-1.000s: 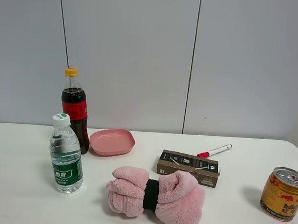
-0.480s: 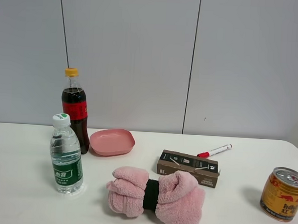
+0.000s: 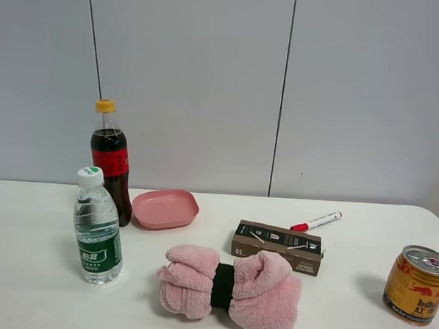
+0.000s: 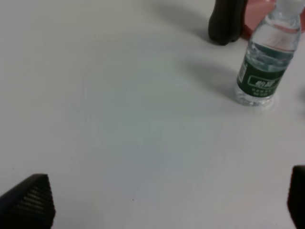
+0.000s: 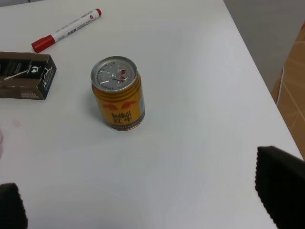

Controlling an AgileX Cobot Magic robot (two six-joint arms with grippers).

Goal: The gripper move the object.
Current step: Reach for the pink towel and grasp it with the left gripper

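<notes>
The fluffy pink rolled towel (image 3: 257,288), cinched by a black band, lies on the white table at the front middle, just in front of the brown box (image 3: 278,246). Neither gripper shows in the exterior high view. In the left wrist view my left gripper (image 4: 162,205) is open and empty over bare table, with only its black fingertips (image 4: 28,202) in view. In the right wrist view my right gripper (image 5: 145,195) is open and empty, fingertips (image 5: 281,183) wide apart, short of the can. A sliver of the towel shows at the left edge of the right wrist view.
A cola bottle (image 3: 111,159), a water bottle (image 3: 97,228) and a smooth pink dish (image 3: 165,208) stand at the left. A red marker (image 3: 316,221) lies behind the box. A gold can (image 3: 416,284) stands at the right, near the table's edge (image 5: 257,71).
</notes>
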